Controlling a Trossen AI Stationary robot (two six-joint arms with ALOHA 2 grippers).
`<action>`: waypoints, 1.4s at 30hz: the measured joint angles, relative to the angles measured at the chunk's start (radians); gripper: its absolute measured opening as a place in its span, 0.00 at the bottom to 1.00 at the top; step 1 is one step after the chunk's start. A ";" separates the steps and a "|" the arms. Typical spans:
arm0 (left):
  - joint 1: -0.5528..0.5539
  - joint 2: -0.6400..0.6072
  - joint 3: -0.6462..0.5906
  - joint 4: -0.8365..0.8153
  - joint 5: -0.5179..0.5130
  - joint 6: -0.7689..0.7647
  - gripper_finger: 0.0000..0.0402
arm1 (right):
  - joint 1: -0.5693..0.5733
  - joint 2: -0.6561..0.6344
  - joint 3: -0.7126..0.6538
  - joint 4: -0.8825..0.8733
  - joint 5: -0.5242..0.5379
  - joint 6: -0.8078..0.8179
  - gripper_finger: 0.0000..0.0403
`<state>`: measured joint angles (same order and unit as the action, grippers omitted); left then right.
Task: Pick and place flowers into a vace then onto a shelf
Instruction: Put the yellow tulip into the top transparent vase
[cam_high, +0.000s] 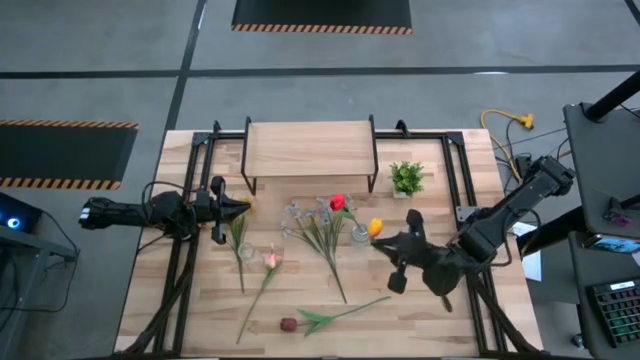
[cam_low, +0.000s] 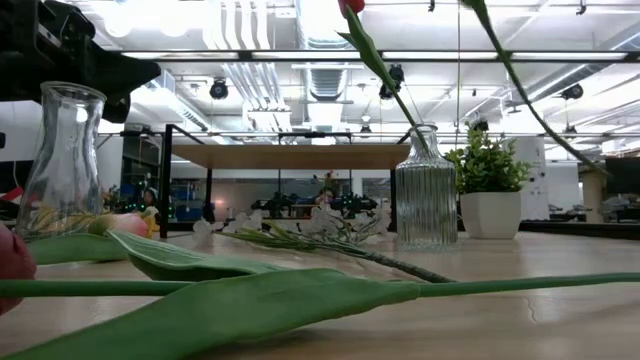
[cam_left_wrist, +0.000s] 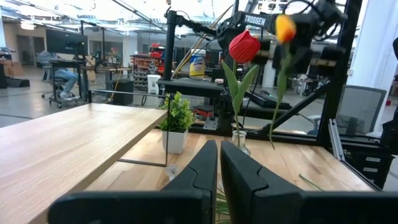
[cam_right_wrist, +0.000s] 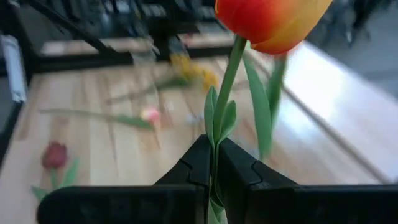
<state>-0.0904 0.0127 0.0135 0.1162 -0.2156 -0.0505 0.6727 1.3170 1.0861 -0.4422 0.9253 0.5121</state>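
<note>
A red flower stands with its stem in a ribbed glass vase at the table's middle. My right gripper hovers just right of that vase, shut on an orange flower. More flowers lie flat on the table: a pink one, a maroon one and white sprays. A second glass vase stands upright at the left. The shelf stands at the far middle. My left gripper waits at the left side, shut and holding nothing. My right gripper pinches the orange flower's green stem between its two fingers, a short way below the head. The flower is lifted clear of the table, head up, and the rest of the stem hangs down below the fingers.
A small potted plant stands right of the shelf, close behind the ribbed vase. Black frame rails run along both sides of the table. Bare wood lies at the near right.
</note>
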 joint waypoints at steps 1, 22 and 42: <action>0.000 0.000 0.000 0.000 0.000 0.000 0.01 | -0.004 -0.002 0.003 0.055 0.015 -0.060 0.03; 0.000 0.000 -0.001 0.000 0.000 0.000 0.01 | -0.220 -0.010 -0.023 0.538 0.062 -0.547 0.03; 0.000 0.000 -0.001 0.000 0.000 0.000 0.01 | -0.222 -0.013 -0.027 0.617 0.062 -0.515 0.03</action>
<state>-0.0906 0.0127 0.0124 0.1158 -0.2157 -0.0506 0.4507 1.3045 1.0592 0.1745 0.9874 -0.0026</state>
